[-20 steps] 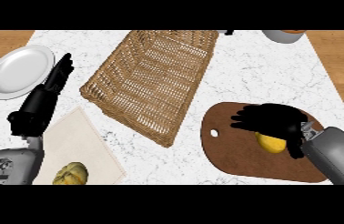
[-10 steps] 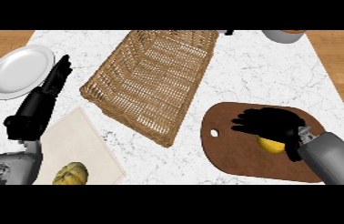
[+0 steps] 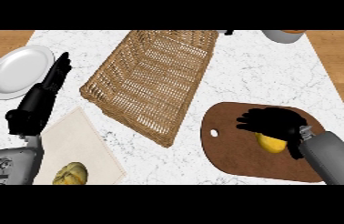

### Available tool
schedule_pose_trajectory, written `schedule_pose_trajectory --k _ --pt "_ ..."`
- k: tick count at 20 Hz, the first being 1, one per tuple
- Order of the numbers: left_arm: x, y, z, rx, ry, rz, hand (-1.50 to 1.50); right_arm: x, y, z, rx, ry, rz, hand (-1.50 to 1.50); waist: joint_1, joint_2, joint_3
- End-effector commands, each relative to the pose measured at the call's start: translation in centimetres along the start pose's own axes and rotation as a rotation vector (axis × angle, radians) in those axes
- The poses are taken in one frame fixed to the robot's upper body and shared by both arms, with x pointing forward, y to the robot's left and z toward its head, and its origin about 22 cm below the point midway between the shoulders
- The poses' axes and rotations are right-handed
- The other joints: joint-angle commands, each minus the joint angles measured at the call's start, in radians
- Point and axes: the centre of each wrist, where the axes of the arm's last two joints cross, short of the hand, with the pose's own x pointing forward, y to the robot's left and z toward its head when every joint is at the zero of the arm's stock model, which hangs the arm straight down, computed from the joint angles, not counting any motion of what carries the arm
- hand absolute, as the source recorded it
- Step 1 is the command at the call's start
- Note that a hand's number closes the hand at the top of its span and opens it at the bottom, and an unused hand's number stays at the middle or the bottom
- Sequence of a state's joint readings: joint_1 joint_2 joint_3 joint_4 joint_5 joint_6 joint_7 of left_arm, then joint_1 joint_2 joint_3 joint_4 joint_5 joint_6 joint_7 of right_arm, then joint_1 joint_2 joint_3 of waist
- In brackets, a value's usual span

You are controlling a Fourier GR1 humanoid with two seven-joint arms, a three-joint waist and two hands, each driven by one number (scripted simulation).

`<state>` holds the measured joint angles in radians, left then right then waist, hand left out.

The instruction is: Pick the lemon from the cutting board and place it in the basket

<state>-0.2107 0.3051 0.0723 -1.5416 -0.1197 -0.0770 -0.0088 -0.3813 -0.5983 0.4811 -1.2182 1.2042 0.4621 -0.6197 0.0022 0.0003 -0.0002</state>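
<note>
My right hand (image 3: 275, 123) is held open over the one lemon (image 3: 270, 142) on the cutting board (image 3: 232, 150).

The lemon lies on the brown board's right half, my fingers stretched out to the left over it, so the hand is not yet closed on it. One wicker basket (image 3: 151, 82) stands well apart to the left on the marble counter (image 3: 269, 77). My left hand (image 3: 40, 102) rests at the left edge, fingers straight and together, beside one white plate (image 3: 23, 70). Below it, one beige cloth (image 3: 77, 143) carries one small yellow-green squash-like thing (image 3: 70, 174). One bowl (image 3: 285, 35) shows partly at the top right.
</note>
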Motion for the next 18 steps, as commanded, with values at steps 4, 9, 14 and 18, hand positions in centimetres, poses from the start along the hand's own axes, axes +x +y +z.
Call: schedule_pose_trajectory --k 4,9,14,18 --pt "0.0 1.2 -0.9 0.003 -0.017 0.008 0.00 -0.6 0.8 -1.0 0.037 -0.023 -0.089 1.50 -0.001 0.001 0.000" --pt "1.0 0.2 2.0 0.002 -0.021 -0.001 0.00 -0.3 3.4 -1.7 -0.002 -0.060 -0.017 1.50 0.007 -0.001 0.001" --pt "0.0 0.3 0.1 0.001 0.000 0.001 0.00 0.2 0.5 -3.5 -0.050 -0.093 0.051 1.50 0.002 0.000 0.000" --pt "1.1 0.5 0.0 -0.006 -0.003 0.012 0.00 -0.2 2.8 -3.4 -0.161 0.087 -0.051 1.50 -0.003 -0.001 0.001"
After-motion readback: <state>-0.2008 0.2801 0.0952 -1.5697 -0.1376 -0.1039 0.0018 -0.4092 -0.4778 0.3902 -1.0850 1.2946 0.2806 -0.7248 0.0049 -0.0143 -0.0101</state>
